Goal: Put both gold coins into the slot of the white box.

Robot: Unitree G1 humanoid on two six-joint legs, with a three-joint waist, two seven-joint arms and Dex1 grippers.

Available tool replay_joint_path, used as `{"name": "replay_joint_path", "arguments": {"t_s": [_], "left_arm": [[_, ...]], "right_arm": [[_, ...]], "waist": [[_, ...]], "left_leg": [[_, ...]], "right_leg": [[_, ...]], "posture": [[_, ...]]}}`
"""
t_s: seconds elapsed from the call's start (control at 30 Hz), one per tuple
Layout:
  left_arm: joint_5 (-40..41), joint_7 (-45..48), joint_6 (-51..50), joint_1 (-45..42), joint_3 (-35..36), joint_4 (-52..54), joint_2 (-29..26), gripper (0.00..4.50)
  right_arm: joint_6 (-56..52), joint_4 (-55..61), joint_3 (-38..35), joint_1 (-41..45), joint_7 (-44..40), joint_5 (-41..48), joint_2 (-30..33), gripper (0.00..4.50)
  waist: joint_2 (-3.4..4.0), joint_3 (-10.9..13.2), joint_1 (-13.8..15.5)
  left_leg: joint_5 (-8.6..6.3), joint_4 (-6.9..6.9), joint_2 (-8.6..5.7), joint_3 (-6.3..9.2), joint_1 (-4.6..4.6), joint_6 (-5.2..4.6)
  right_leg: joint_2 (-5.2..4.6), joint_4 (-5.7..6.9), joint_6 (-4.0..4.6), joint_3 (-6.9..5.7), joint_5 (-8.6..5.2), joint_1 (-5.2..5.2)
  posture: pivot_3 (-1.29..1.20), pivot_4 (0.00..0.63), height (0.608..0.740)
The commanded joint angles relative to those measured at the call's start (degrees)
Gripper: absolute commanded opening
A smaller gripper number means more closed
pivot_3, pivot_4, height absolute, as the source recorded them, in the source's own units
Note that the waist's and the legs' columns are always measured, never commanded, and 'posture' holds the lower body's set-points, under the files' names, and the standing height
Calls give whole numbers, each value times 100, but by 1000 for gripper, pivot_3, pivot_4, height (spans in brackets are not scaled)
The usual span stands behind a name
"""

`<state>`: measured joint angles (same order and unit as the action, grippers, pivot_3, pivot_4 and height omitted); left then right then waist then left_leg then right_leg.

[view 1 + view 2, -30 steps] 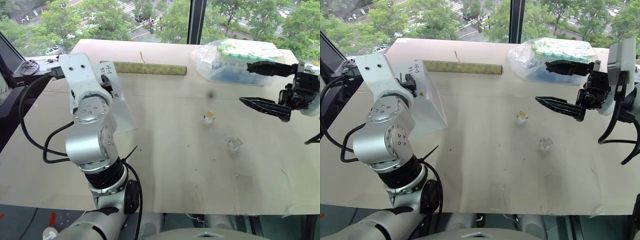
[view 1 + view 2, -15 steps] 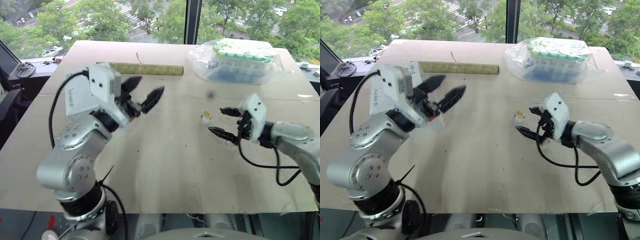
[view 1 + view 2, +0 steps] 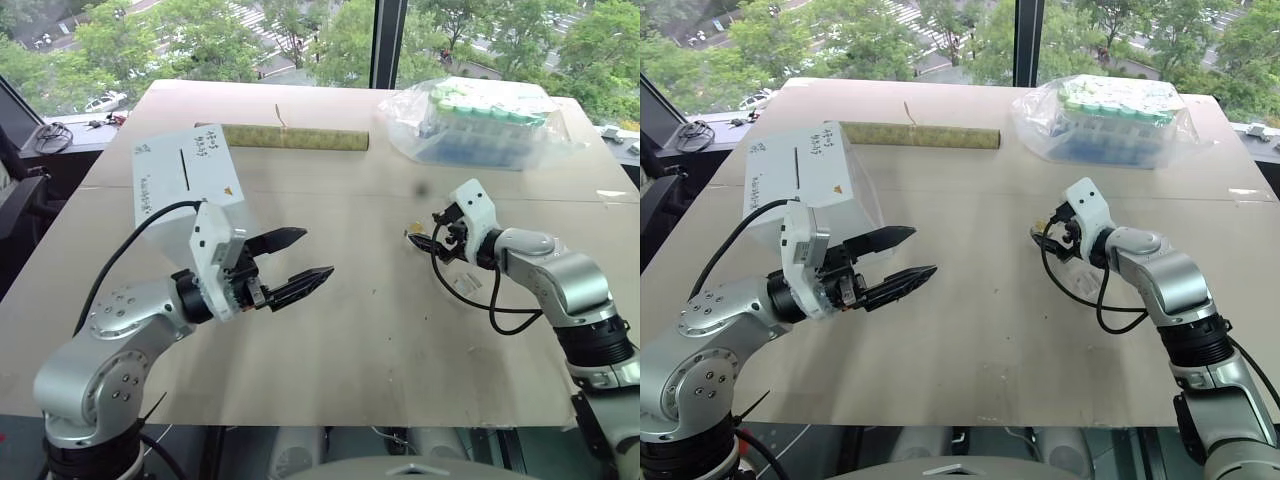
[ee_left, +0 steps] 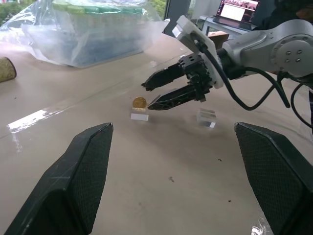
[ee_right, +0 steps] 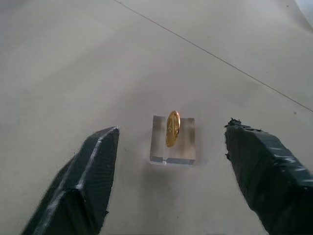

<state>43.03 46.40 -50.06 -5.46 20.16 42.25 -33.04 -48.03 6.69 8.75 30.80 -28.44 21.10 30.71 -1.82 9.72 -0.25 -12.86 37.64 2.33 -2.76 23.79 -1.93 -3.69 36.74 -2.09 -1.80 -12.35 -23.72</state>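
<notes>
Right wrist view has the right gripper [image 5: 166,166], jaws spread, facing a gold coin [image 5: 172,128] upright in its clear holder [image 5: 173,147].

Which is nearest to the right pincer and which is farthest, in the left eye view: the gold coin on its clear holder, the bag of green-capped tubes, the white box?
From the right pincer:
1. Gold coin, upright on its clear holder, just at the fingertips.
2. Bag of green-capped tubes, behind it, toward the window.
3. White box, across the table on the robot's left side.
</notes>
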Motion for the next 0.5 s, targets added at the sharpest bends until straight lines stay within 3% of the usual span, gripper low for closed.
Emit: {"name": "replay_joint_path", "arguments": {"t_s": [0.03,0.5], "left_arm": [[156,-84,277,113,-9,148,-122,4062],[409,-429,629,379,-104,206,-303,4062]], "right_arm": [[16,-67,-41,241,-75,-132,-52,2039],[-106,-244,10,421,-327,-349,-238,2039]], "waist": [[2,1,-12],[2,1,-26]], "left_leg": [[0,0,0,0,0,0],[0,-3,1,0,1,0]], "right_leg": [[0,0,0,0,0,0],[0,-1,0,-1,0,-1]], "posture": [[0,150,740],[0,150,740]]}}
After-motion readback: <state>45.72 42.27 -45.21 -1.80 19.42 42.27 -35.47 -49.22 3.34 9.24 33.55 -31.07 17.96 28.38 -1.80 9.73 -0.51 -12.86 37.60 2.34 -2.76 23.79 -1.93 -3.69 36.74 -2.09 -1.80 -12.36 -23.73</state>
